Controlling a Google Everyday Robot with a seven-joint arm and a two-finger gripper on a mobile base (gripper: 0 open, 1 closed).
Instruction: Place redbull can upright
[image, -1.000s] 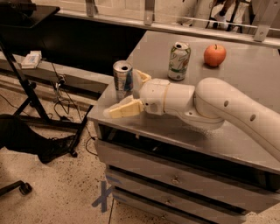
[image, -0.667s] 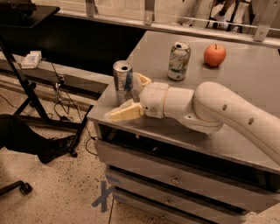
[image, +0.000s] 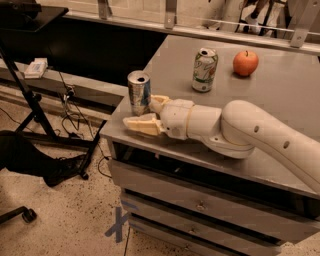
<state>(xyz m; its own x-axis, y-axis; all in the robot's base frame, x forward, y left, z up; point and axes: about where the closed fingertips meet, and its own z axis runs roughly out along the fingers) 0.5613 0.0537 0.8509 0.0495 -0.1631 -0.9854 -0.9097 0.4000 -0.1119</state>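
Grey metal table (image: 280, 100): slim blue-and-silver redbull can (image: 139, 92) stands upright; cream gripper (image: 149, 114), spread wide around it, should next grip it without tipping it.

Redbull can (image: 139, 93) stands on table (image: 280, 100), hand (image: 146, 114) just beside it.

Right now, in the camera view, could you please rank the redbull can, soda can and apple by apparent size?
1. redbull can and soda can: they look alike, and the redbull can sits nearer, so unranked.
2. apple, clearly smallest.
The gripper, open, flanks the redbull can's base.
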